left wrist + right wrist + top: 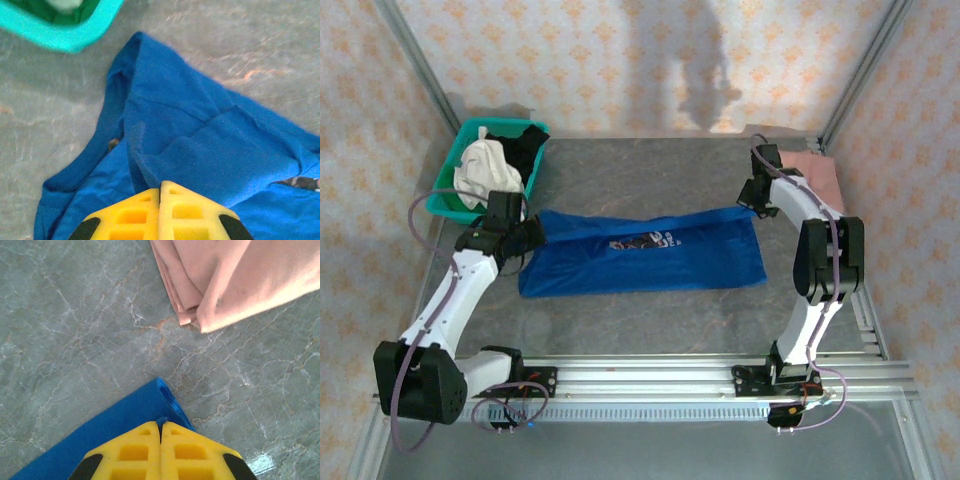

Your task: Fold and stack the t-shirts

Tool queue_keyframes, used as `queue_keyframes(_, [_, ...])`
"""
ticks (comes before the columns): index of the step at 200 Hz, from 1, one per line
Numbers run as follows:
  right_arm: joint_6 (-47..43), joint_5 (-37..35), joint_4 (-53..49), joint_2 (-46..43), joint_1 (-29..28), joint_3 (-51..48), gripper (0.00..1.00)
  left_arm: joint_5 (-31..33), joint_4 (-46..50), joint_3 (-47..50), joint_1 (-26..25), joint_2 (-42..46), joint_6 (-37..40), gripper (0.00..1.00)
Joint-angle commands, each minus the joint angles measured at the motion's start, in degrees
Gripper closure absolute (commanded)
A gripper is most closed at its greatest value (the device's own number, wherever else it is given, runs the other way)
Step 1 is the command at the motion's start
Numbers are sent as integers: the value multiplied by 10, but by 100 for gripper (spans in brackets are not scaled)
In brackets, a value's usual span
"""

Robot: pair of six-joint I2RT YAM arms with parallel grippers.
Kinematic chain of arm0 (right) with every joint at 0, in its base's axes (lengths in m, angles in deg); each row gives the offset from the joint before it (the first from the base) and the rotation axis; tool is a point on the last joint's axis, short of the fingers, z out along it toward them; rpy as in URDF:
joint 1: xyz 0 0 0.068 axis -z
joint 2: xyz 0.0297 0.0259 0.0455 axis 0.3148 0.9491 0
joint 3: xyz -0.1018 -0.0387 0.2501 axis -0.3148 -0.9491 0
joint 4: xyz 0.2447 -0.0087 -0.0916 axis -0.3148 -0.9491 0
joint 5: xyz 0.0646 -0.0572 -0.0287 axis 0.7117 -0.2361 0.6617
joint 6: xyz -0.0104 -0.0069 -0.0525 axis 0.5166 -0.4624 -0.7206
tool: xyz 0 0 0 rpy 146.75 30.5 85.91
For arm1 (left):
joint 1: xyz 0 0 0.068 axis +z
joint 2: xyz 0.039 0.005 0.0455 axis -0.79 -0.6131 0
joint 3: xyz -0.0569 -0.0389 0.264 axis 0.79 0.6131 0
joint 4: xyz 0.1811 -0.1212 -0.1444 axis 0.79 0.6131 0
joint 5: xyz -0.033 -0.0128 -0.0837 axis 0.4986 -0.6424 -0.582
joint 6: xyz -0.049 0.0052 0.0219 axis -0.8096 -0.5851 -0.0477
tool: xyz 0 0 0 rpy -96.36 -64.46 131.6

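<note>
On the table [650, 170], seen from above, the blue t-shirt [650, 255] lies spread between both arms, and the folded pink t-shirt [817, 172] sits at the far right corner. In the left wrist view, the left hand [160, 186] is closed, pinching blue cloth near the teal basket [60, 40]. In the right wrist view, the right hand [160, 424] is clamped on the blue t-shirt's corner.

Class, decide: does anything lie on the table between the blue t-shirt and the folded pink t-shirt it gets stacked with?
Nothing visible does. Bare table lies between the blue t-shirt and the pink t-shirt.
</note>
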Motion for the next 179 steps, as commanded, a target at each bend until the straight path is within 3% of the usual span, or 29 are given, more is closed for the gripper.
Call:
queue_keyframes(1, [16,-17,14,-25,4,-25,100,16,-34,39,0,9,-26,100])
queue_keyframes(78, [24,-27,38,-51,5,-91,99,25,-47,93,-24,-5,-32,100])
queue_keyframes(99, [29,-37,26,-52,5,-95,88,19,-47,98,-24,-12,-33,100])
queue_keyframes(133, [38,-70,-7,-66,5,-107,81,18,-44,121,-24,-6,-41,100])
queue_keyframes(158, [46,-91,-22,-97,5,-125,68,13,-36,126,-24,12,-62,87])
queue_keyframes(165, [47,-91,-24,-107,5,-132,65,11,-32,125,-24,17,-63,77])
queue_keyframes(174, [50,-87,-20,-122,5,-142,65,18,-23,122,-24,26,-64,58])
queue_keyframes(179, [51,-84,-15,-131,5,-148,65,22,-17,119,-24,30,-65,54])
